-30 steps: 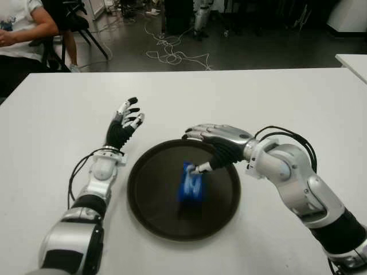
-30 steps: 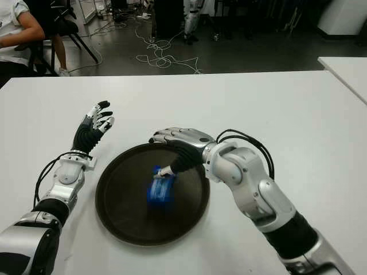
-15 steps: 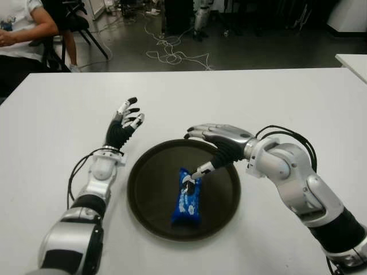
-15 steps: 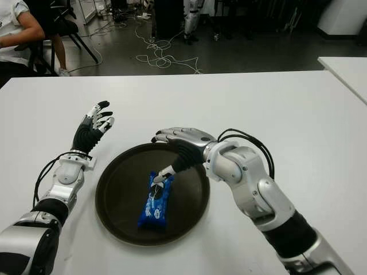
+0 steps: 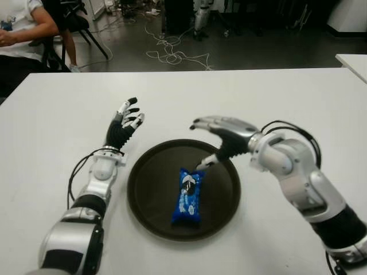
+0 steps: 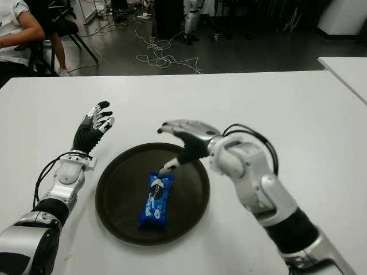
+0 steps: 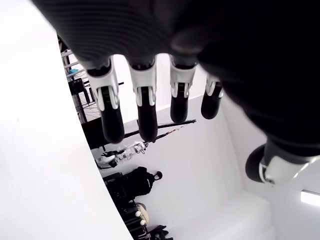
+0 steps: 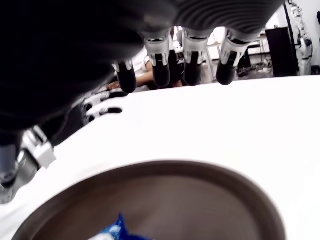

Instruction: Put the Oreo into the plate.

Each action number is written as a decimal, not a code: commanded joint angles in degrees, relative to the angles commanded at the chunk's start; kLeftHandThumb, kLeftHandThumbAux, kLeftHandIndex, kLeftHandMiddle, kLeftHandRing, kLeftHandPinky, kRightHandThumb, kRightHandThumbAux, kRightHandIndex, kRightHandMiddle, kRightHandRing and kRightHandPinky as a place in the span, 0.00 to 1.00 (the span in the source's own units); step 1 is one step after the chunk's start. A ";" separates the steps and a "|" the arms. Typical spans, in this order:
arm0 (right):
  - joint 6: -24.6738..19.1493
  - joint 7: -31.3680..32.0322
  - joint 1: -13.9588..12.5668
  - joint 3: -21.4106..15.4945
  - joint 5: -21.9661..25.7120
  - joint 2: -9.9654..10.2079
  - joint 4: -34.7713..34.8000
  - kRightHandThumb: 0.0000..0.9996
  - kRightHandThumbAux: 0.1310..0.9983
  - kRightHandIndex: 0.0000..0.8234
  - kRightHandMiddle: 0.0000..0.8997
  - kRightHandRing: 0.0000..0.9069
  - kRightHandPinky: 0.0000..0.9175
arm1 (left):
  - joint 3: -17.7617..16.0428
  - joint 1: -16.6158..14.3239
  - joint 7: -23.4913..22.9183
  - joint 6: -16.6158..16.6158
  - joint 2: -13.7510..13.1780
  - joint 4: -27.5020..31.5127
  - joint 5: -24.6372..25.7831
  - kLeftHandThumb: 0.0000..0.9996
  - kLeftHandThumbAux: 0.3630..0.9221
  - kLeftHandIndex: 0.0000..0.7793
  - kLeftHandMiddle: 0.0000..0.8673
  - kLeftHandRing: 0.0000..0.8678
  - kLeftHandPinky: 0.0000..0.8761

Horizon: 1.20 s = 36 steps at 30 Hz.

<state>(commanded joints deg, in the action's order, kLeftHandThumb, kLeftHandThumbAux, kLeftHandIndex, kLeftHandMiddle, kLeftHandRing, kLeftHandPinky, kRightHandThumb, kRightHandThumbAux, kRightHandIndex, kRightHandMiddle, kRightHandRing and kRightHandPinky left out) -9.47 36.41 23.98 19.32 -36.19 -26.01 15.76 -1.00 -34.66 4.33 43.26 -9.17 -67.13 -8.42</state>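
left hand (image 7: 165,75) fingers spread, empty, above white table (image 7: 35,165).

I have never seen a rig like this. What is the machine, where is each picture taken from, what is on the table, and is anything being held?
This is a humanoid robot with two arms ending in many-fingered hands. The two wide pictures come from the two eyes of a camera on its head, looking down at a white table. The two close, odd-looking pictures come from cameras on each wrist, looking past that hand's own fingers.

On the table lies a round dark plate, and in it a blue Oreo packet. The right hand hovers above the plate's far side, fingers open, thumb pointing down toward the packet. The left hand shows to the left of the plate, fingers spread. Neither hand holds anything. A person sits beyond the table's far left corner.
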 joint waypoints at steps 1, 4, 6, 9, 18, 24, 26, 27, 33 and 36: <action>0.46 -0.36 -0.31 -0.79 0.59 -0.36 -0.08 0.00 0.34 0.00 0.00 0.00 0.00 | -0.02 -0.01 0.08 0.01 0.05 -0.01 0.02 0.58 0.18 0.13 0.14 0.17 0.23; 2.08 -1.29 -1.46 -3.31 2.70 -1.64 -0.61 0.00 0.33 0.00 0.00 0.00 0.00 | -0.06 -0.01 0.27 0.09 0.13 -0.06 0.09 0.57 0.17 0.13 0.15 0.17 0.23; 4.32 -2.84 -2.39 -5.35 4.73 -2.65 -3.11 0.00 0.32 0.00 0.00 0.00 0.01 | -0.07 -0.01 0.44 0.14 0.16 -0.14 0.09 0.56 0.17 0.13 0.15 0.17 0.23; 7.19 -10.39 -4.50 -9.08 7.02 -1.08 -9.04 0.00 0.31 0.00 0.02 0.01 0.02 | -0.07 -0.14 0.68 -0.20 0.10 -0.46 0.03 0.56 0.17 0.13 0.14 0.16 0.22; 26.29 -34.12 -2.28 -20.03 19.38 7.79 -40.75 0.01 0.49 0.14 0.22 0.23 0.28 | -0.35 -0.23 -0.04 0.10 0.13 -0.80 0.56 0.53 0.17 0.15 0.13 0.15 0.22; 30.03 -41.22 2.71 -26.15 26.67 12.66 -53.65 0.09 0.60 0.33 0.36 0.38 0.43 | -0.54 -0.27 -0.52 0.15 0.22 -0.83 0.90 0.58 0.18 0.14 0.14 0.16 0.23; 31.15 -42.68 4.83 -27.67 28.26 12.95 -58.82 0.10 0.62 0.40 0.40 0.43 0.46 | -0.61 -0.32 -0.71 -0.13 0.21 -0.86 1.05 0.61 0.19 0.14 0.14 0.16 0.23; 31.61 -43.20 5.52 -28.04 28.62 12.94 -60.48 0.10 0.63 0.41 0.41 0.44 0.47 | -0.68 -0.38 -0.93 -0.39 0.19 -0.89 1.20 0.61 0.20 0.14 0.14 0.16 0.23; 34.45 -43.86 9.28 -29.21 30.54 12.55 -68.92 0.10 0.64 0.45 0.44 0.46 0.45 | -1.40 -0.74 -2.84 -1.93 0.24 -0.94 2.54 0.59 0.20 0.14 0.15 0.16 0.22; 36.70 -44.17 10.25 -29.19 31.29 13.55 -71.10 0.09 0.64 0.45 0.43 0.46 0.43 | -1.84 -0.88 -4.30 -2.71 0.35 -0.80 3.49 0.52 0.19 0.15 0.17 0.17 0.21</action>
<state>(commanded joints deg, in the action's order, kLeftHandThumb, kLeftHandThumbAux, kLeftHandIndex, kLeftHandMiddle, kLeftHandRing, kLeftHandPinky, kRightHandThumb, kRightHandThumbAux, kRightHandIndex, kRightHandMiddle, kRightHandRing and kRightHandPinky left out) 27.23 -7.76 34.24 -9.87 -4.89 -12.46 -55.34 -2.83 -35.54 0.03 40.55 -8.82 -67.93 -4.93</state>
